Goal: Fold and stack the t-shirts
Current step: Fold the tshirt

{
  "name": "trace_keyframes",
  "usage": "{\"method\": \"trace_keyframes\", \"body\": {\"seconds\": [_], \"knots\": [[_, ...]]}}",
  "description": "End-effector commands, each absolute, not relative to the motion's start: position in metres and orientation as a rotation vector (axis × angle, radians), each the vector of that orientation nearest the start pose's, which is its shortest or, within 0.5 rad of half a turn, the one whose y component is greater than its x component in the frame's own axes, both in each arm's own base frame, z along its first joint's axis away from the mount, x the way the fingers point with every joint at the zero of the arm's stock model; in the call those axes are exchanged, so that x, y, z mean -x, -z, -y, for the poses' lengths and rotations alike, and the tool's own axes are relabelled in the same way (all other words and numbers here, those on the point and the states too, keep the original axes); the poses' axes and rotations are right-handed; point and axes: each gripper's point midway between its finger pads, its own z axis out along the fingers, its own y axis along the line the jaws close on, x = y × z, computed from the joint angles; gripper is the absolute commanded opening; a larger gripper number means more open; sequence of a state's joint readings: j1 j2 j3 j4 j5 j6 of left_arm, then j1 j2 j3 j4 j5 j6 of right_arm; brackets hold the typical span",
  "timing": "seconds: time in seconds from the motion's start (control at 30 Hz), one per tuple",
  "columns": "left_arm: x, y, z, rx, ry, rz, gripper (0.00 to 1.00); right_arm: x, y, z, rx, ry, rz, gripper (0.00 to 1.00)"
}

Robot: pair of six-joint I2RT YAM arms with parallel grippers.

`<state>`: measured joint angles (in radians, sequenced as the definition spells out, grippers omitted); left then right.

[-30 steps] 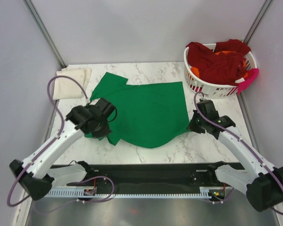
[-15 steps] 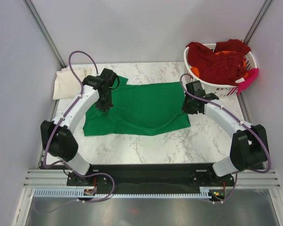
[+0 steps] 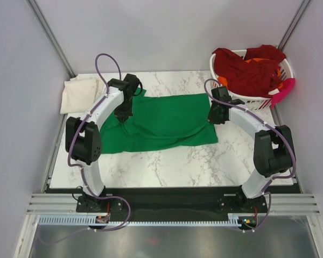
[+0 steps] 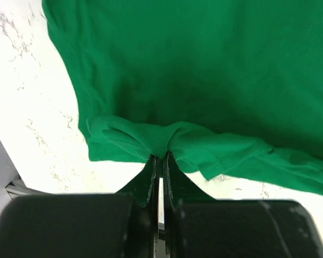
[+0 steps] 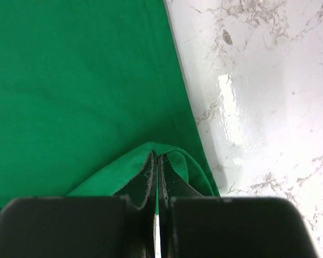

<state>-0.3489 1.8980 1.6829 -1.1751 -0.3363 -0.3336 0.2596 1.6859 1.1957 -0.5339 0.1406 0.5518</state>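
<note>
Pinching thin bunches of the bright green soft cloth t-shirt (image 3: 167, 121), my left end effector (image 4: 160, 156) and right end effector (image 5: 156, 158) are both clamped on it. I judge uneven pulling could slip a hem free, skewing the fold. It lies across the white marble table (image 3: 204, 161); both arms reach forward, elbows bent.

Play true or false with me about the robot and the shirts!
1. The left gripper and the right gripper each pinch the green t-shirt. True.
2. The laundry basket sits on the left side of the table. False: it is at the far right corner.
3. A cream t-shirt lies at the far left corner. True.
4. The dark red shirts lie spread flat on the table. False: they are heaped in the laundry basket.
</note>
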Motion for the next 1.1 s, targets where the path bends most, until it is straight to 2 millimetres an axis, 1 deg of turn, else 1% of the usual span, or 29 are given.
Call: {"method": "trace_keyframes", "body": {"seconds": [0.0,0.03,0.07,0.13,0.3,0.37,0.4,0.43,0.5,0.53,0.67,0.73,0.77,0.83,0.9,0.93,0.97,1.0,1.03,1.07], "knots": [[-0.379,-0.139,0.070,0.000,-0.444,-2.756,0.02,-0.404,-0.085,-0.098,-0.421,-0.117,-2.508,0.00],[-0.383,-0.140,0.067,0.003,-0.474,-2.741,0.02,-0.405,-0.083,-0.098,-0.422,-0.119,-2.512,0.00],[-0.386,-0.134,0.065,-0.003,-0.495,-2.751,0.02,-0.406,-0.081,-0.099,-0.418,-0.124,-2.514,0.00],[-0.394,-0.134,0.061,-0.013,-0.534,-2.741,0.02,-0.410,-0.077,-0.099,-0.420,-0.120,-2.524,0.00],[-0.410,-0.118,0.055,-0.020,-0.601,-2.751,0.02,-0.420,-0.069,-0.097,-0.437,-0.121,-2.536,0.00],[-0.419,-0.116,0.053,-0.015,-0.611,-2.747,0.02,-0.423,-0.066,-0.097,-0.444,-0.123,-2.540,0.02],[-0.421,-0.113,0.052,-0.022,-0.612,-2.754,0.02,-0.425,-0.066,-0.097,-0.445,-0.123,-2.540,0.02],[-0.424,-0.103,0.051,-0.025,-0.623,-2.772,0.02,-0.426,-0.066,-0.094,-0.454,-0.118,-2.537,0.03],[-0.430,-0.101,0.050,-0.020,-0.624,-2.772,0.02,-0.431,-0.065,-0.094,-0.460,-0.117,-2.533,0.03],[-0.431,-0.095,0.046,-0.018,-0.647,-2.786,0.02,-0.433,-0.065,-0.092,-0.469,-0.117,-2.531,0.03],[-0.444,-0.102,0.045,-0.008,-0.666,-2.744,0.02,-0.443,-0.071,-0.092,-0.475,-0.131,-2.513,0.04],[-0.448,-0.100,0.046,-0.020,-0.665,-2.747,0.02,-0.445,-0.070,-0.094,-0.465,-0.145,-2.520,0.09],[-0.450,-0.094,0.046,-0.024,-0.666,-2.755,0.02,-0.446,-0.068,-0.095,-0.464,-0.149,-2.524,0.10],[-0.454,-0.089,0.047,-0.020,-0.658,-2.762,0.04,-0.445,-0.065,-0.097,-0.459,-0.152,-2.532,0.11],[-0.460,-0.085,0.050,-0.014,-0.644,-2.761,0.12,-0.443,-0.064,-0.094,-0.472,-0.141,-2.535,0.17],[-0.461,-0.086,0.051,-0.011,-0.641,-2.757,0.22,-0.442,-0.065,-0.093,-0.476,-0.135,-2.530,0.25],[-0.464,-0.089,0.052,0.000,-0.633,-2.746,0.33,-0.441,-0.068,-0.089,-0.483,-0.116,-2.519,0.29],[-0.465,-0.095,0.052,0.014,-0.623,-2.732,0.53,-0.440,-0.072,-0.088,-0.487,-0.112,-2.511,0.36],[-0.465,-0.101,0.051,0.028,-0.627,-2.717,0.60,-0.439,-0.074,-0.086,-0.486,-0.100,-2.508,0.61],[-0.465,-0.108,0.049,0.049,-0.630,-2.698,0.66,-0.438,-0.085,-0.081,-0.491,-0.068,-2.479,0.73]]}}
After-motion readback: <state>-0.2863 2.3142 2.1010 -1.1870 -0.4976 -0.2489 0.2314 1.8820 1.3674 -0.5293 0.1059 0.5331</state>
